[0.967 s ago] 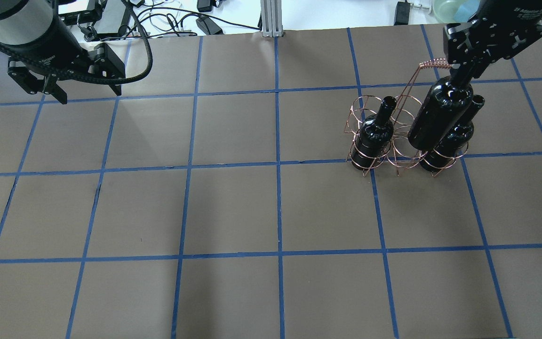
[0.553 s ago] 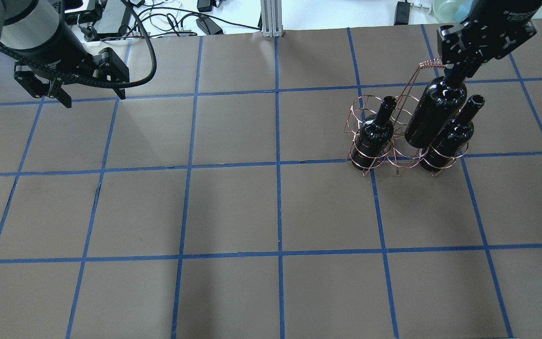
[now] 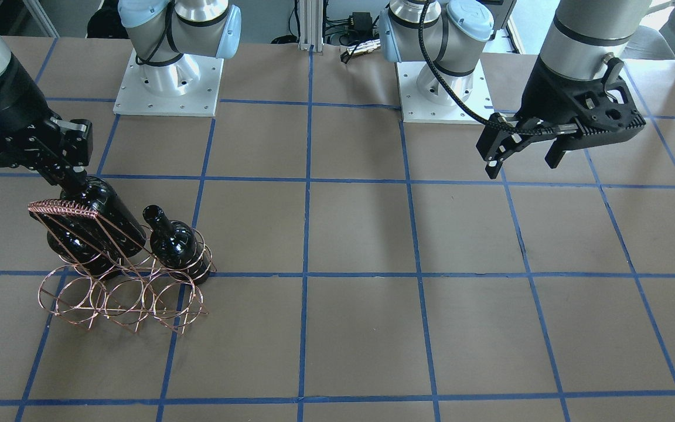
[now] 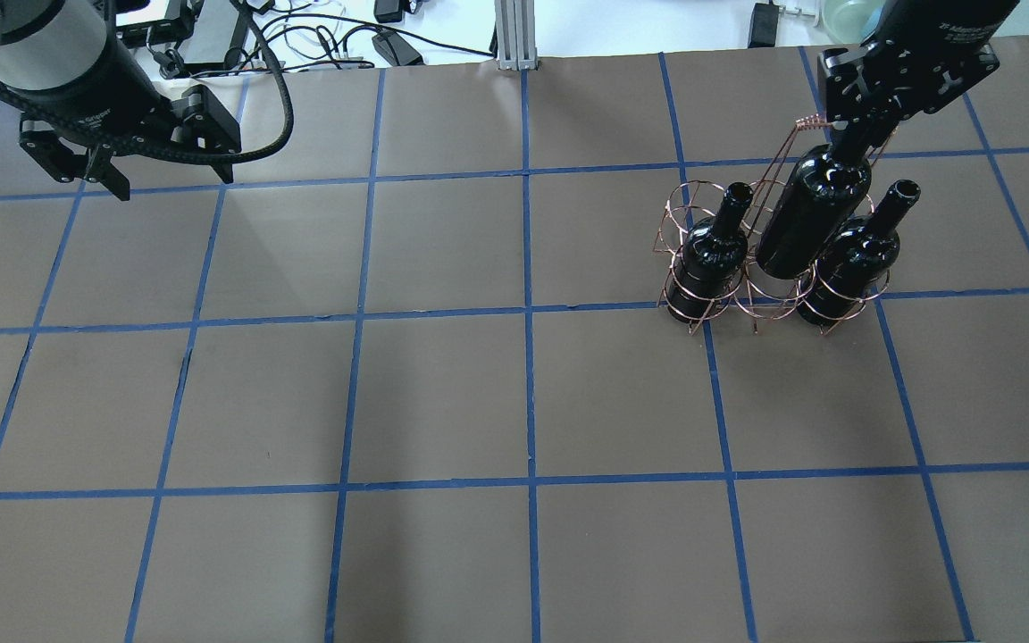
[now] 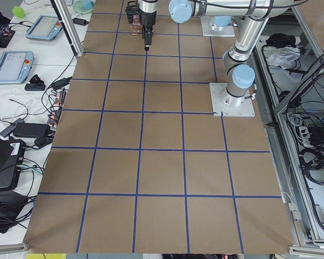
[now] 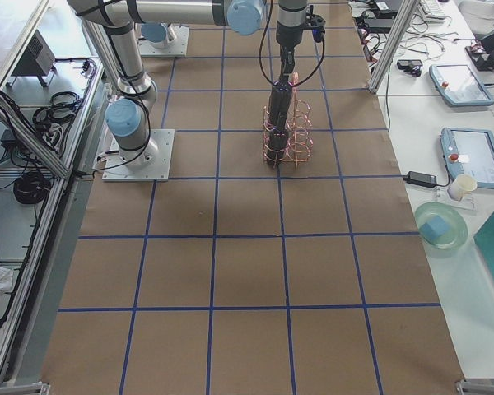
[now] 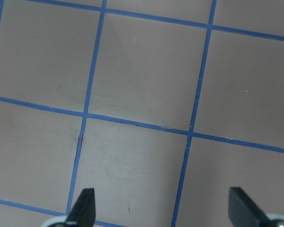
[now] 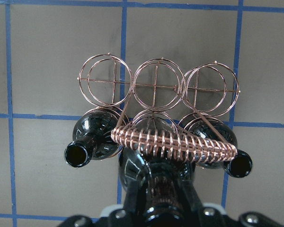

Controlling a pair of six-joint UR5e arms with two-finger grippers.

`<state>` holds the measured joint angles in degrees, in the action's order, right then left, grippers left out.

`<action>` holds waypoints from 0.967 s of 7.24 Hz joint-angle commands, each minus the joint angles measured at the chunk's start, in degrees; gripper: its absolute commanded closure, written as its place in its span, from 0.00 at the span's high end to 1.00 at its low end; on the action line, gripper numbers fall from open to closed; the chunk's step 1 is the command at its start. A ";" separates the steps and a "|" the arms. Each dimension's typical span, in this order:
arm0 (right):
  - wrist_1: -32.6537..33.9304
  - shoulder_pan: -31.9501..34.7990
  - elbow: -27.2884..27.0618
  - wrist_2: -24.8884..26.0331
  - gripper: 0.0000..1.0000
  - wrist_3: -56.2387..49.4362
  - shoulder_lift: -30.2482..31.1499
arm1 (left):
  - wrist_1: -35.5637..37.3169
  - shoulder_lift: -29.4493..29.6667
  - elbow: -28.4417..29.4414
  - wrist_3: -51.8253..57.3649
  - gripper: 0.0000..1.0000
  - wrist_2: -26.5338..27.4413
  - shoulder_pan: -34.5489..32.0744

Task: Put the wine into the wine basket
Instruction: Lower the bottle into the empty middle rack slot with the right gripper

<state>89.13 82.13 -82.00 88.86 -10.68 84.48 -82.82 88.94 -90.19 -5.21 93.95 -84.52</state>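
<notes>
The right gripper point(image 4: 856, 141) clamps the wine point(image 4: 805, 219) by its neck. Just beneath, the wine basket point(image 4: 702, 308) handle point(image 8: 173, 142) crosses it, with one caged bottle point(image 4: 711, 254) and another caged bottle point(image 4: 849, 263) flanking. The left gripper point(image 3: 522, 167) gapes wide, well apart.

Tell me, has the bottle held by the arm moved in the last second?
Yes. Seen from overhead, the held bottle shifted left against the basket: it no longer covers the neck of the seated bottle on that view's right.
</notes>
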 commanded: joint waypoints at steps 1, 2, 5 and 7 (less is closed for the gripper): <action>0.43 0.05 0.00 0.00 0.00 -0.30 -0.37 | -0.41 -0.09 0.54 0.38 1.00 0.18 1.28; 0.43 0.05 -0.17 0.09 0.00 -0.30 -0.81 | -0.85 -0.09 0.37 0.38 1.00 0.18 1.38; 0.52 0.05 -1.49 0.61 0.00 -0.21 -0.81 | -1.03 0.70 -0.42 0.38 1.00 0.18 1.38; 0.96 0.05 -2.28 0.26 0.00 -0.30 -0.99 | -1.03 1.57 -0.42 0.38 1.00 -0.17 1.20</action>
<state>89.89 82.16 -83.66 89.30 -10.95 83.56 -83.83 89.78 -90.59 -4.84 93.93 -83.23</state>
